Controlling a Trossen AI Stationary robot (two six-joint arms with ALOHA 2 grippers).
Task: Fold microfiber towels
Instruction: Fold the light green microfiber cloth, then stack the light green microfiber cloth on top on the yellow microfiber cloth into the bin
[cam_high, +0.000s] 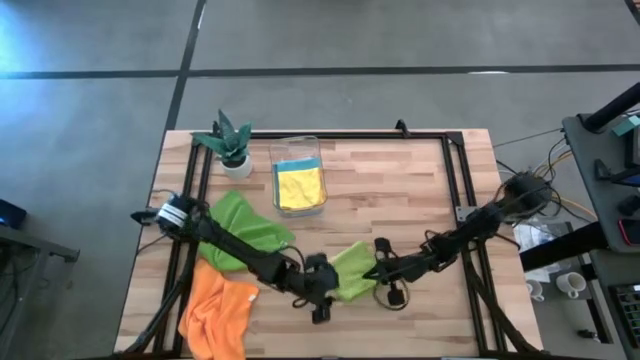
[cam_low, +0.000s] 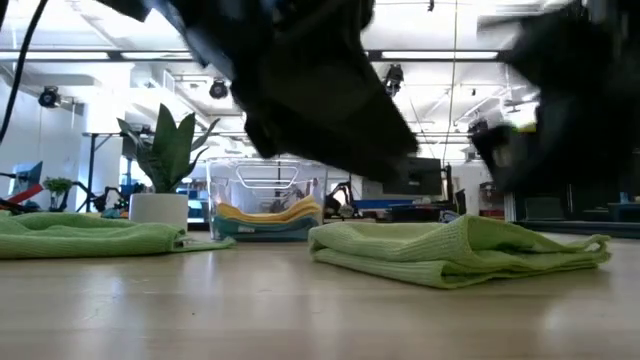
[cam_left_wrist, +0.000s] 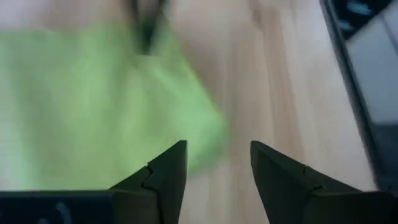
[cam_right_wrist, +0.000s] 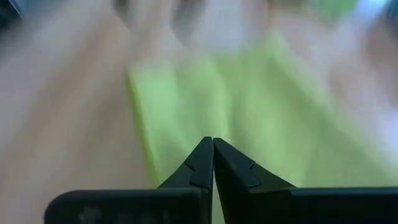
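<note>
High view: lime green microfiber towel (cam_high: 352, 272) lying folded into a thick oblong pad at the near middle of the pale wooden bench (cam_high: 420, 200), between the two arms. Left fingers (cam_left_wrist: 165, 180) spread apart and empty, hovering over the pad's left near corner; right fingers (cam_right_wrist: 202, 165) pressed shut on nothing, poised just above its right side. Further left, a darker green microfiber towel (cam_high: 240, 235) lying loose, and an orange microfiber towel (cam_high: 215, 310) crumpled at the near left corner. At the far middle, yellow (cam_high: 300, 187) and blue (cam_high: 296, 165) folded cloths already stacked in a clear plastic bin (cam_high: 322, 172), beside a small potted plant (cam_high: 232, 145). Probably the close of the fold on the lime pad. To finish it well: press down with the shut right fingers to flatten the layers, square any stray corner with the left, then pinch through all layers at one edge rather than the top ply alone, and lift level to keep the fold from falling open. Worth steering wide of the darker green cloth.
</note>
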